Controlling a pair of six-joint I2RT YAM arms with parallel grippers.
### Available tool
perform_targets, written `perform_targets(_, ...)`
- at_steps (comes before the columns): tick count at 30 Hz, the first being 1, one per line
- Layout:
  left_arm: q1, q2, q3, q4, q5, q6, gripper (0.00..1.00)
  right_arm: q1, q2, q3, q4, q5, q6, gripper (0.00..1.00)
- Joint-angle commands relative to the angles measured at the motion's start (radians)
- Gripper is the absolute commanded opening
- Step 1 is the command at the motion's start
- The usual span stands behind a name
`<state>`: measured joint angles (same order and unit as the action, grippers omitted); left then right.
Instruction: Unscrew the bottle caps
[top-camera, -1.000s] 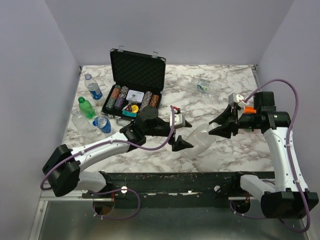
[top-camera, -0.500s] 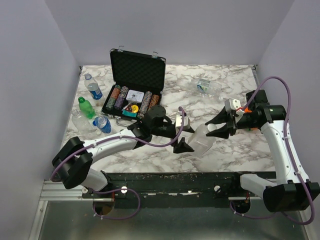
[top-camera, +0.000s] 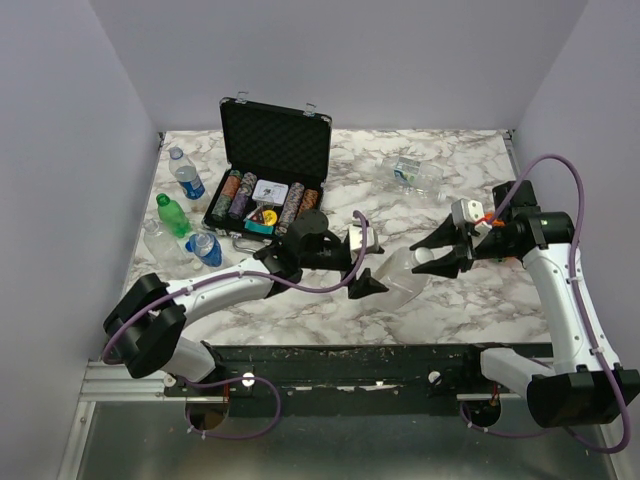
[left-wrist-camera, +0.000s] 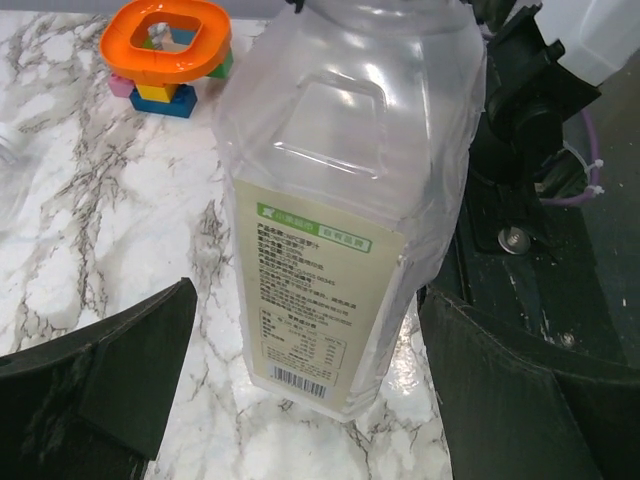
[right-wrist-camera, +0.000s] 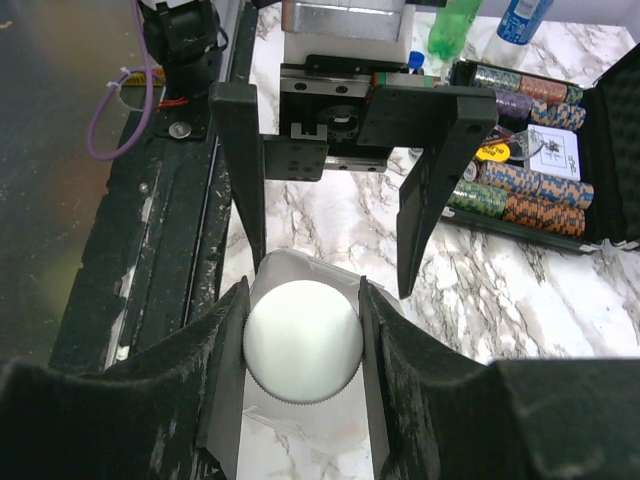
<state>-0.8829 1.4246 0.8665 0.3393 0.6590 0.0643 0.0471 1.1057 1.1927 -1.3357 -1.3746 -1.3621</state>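
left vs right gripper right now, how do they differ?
The left gripper is wide open, jaws either side of the clear bottle, not clamping it; the right gripper is shut on the white cap. Left sits at the labelled body, right at the cap end. Both face the same bottle.

Above the table (top-camera: 500, 300), a bottle (top-camera: 400, 285) hangs between the left gripper (top-camera: 368, 267) and right gripper (top-camera: 430, 258), its cap (right-wrist-camera: 302, 340) within the latter, the chip case (top-camera: 272, 165) behind, other bottles (top-camera: 172, 215) leftward.

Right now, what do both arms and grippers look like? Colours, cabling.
Left arm and right arm: white links, black joints, a looping purple cable each. Left gripper and right gripper: black, broad wedge-shaped fingers. Orange fitting and white block at the right wrist.
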Motion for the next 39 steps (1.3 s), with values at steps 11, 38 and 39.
perform_targets(11, -0.018, 0.063, 0.011, 0.130, 0.214, -0.026, 0.94, 0.030, 0.034, 0.047, -0.191, -0.096, -0.009, 0.13)
perform_targets(38, -0.019, -0.130, 0.121, -0.571, -0.295, 0.150, 0.00, 0.030, -0.093, 0.022, 0.329, 0.316, 0.813, 0.99)
perform_targets(39, -0.019, -0.131, 0.137, -0.610, -0.315, 0.161, 0.00, 0.030, -0.092, 0.031, 0.340, 0.339, 0.854, 1.00)
